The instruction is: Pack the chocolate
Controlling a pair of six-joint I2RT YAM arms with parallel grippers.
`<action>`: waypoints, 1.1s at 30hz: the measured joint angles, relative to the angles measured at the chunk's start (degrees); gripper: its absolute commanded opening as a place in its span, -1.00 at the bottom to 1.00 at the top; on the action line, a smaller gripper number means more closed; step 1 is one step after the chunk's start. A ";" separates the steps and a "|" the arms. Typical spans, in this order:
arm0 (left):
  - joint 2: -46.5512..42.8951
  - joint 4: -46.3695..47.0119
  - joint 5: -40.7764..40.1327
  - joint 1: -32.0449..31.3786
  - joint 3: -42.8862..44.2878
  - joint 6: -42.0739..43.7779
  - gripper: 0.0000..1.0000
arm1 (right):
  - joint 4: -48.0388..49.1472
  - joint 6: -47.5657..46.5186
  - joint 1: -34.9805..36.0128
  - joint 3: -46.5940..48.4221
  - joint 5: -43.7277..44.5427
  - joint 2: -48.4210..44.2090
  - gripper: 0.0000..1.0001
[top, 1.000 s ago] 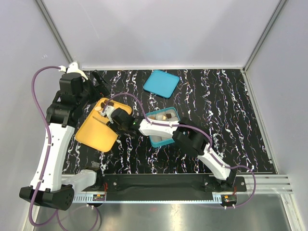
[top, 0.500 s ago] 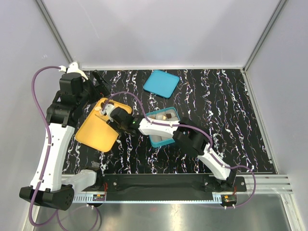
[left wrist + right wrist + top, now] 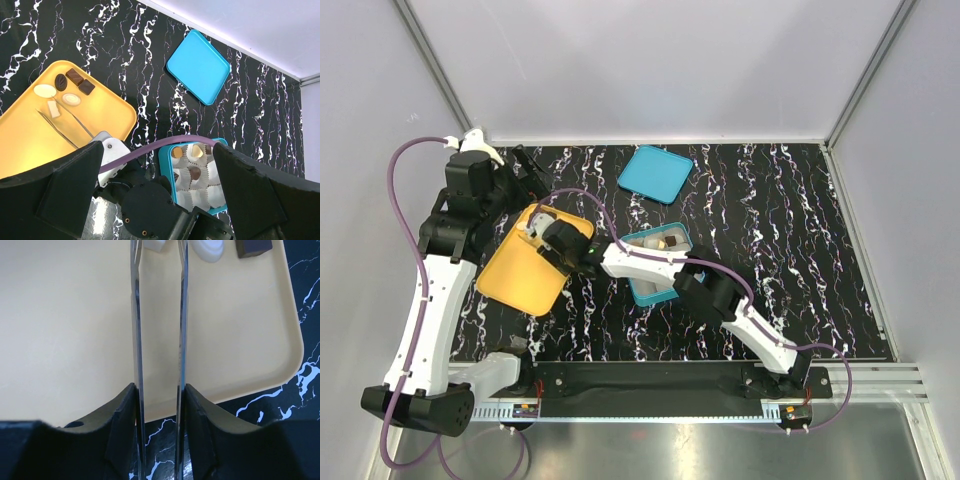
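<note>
Several chocolate pieces lie at the yellow tray's (image 3: 520, 278) far corner: a cream oval (image 3: 45, 90), a dark leaf (image 3: 61, 81), two dark squares (image 3: 86, 86), a tan oval (image 3: 71, 99) and a white square (image 3: 53, 108). My right gripper (image 3: 159, 390) is shut on metal tweezers (image 3: 136, 315). Their tips stand apart on either side of the white square (image 3: 155, 244), beside the tan oval (image 3: 209, 249). My left gripper (image 3: 155, 147) is open and empty, high above the table. The teal box (image 3: 166, 167) holds paper cups, about five with chocolates (image 3: 194, 172).
The teal lid (image 3: 655, 173) lies at the back of the black marbled table. The teal box (image 3: 650, 293) sits right of the yellow tray, under the right arm. A purple cable (image 3: 150, 148) crosses above the box.
My right gripper and the tweezers have moved a little left and farther across the tray toward the chocolate pieces. The left arm has not moved.
</note>
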 measured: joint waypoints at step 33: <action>-5.44 5.40 3.82 0.04 -13.94 1.75 0.98 | -6.23 16.33 -1.95 -43.23 5.09 -50.49 -0.46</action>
